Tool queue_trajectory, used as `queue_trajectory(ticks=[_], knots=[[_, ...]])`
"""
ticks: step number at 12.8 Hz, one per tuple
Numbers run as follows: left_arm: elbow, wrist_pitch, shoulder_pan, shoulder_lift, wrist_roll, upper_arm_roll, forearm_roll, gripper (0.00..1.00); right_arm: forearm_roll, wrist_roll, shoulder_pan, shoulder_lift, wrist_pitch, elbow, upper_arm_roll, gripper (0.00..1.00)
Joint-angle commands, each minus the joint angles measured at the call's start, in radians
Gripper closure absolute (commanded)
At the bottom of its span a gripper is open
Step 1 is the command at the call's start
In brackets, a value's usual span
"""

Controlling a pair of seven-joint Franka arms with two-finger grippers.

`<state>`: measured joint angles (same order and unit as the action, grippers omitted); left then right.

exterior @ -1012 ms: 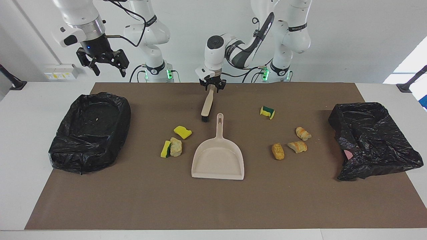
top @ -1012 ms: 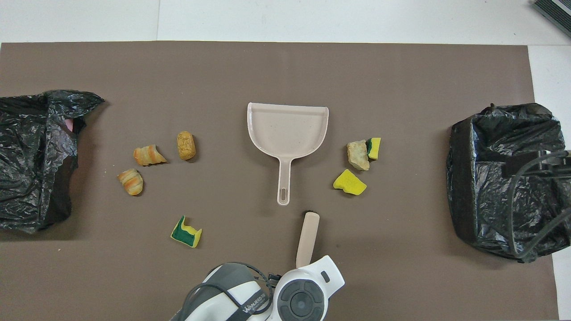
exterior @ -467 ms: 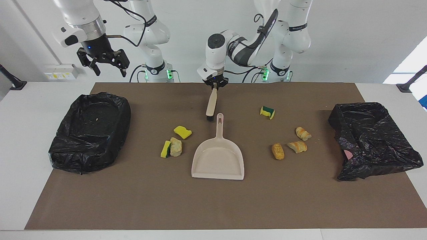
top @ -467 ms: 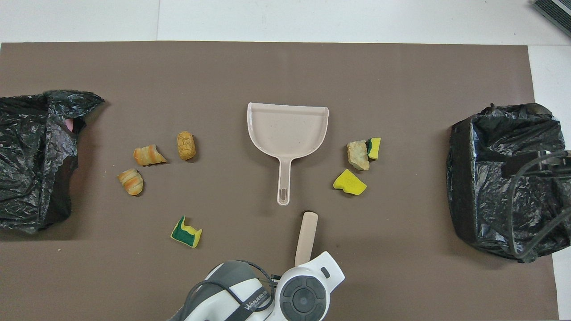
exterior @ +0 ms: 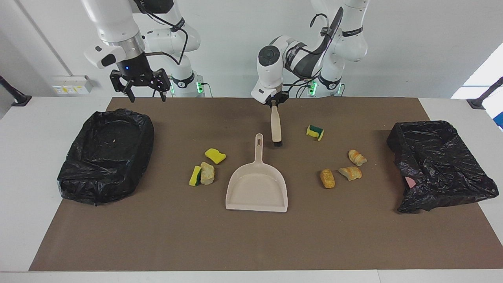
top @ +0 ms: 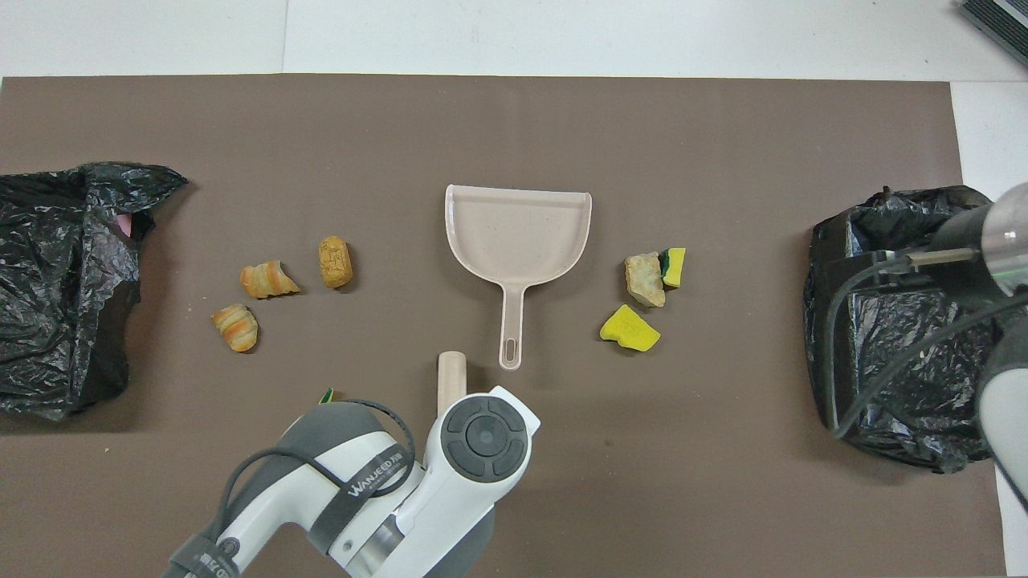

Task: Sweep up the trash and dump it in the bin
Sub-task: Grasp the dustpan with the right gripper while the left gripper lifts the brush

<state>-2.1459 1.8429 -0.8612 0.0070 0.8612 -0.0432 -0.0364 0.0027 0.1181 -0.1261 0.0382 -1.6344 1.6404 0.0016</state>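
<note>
My left gripper (exterior: pixel 274 103) is shut on the handle end of the beige brush (exterior: pixel 276 127), which is held nearly level with its black bristles away from the robots, beside the handle of the dustpan (exterior: pixel 257 184). From above, only the brush (top: pixel 450 373) tip shows past the arm. The trash lies on the mat in two groups: yellow sponges (exterior: pixel 215 155) and a bread chunk (exterior: pixel 207 173) toward the right arm's end, and a green-yellow sponge (exterior: pixel 315 132) and three pastries (exterior: pixel 350 173) toward the left arm's end. My right gripper (exterior: pixel 143 88) hangs open high over the right arm's end of the mat.
A black-bagged bin (exterior: pixel 106 155) stands at the right arm's end of the brown mat (exterior: pixel 251 239). A second, crumpled one (exterior: pixel 440 165) stands at the left arm's end. The dustpan (top: pixel 518 237) lies flat in the middle, handle toward the robots.
My left gripper closed on the brush, raised it a little and carried it past the dustpan handle toward the left arm's end. The right arm came lower and nearer the middle.
</note>
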Motion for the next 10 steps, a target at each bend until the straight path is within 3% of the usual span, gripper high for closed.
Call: queue_trajectory(ticks=[1,10], knots=[[0.032,-0.036,0.086,0.008,0.085,0.01,0.09,1.0,0.02,0.128,-0.07,-0.069,-0.074,-0.002,0.0,0.0],[0.19,-0.045,0.448,0.132,-0.125,0.013,0.28,1.0,0.068,0.472,-0.332,-0.314,-0.3,0.004,0.001,0.0]])
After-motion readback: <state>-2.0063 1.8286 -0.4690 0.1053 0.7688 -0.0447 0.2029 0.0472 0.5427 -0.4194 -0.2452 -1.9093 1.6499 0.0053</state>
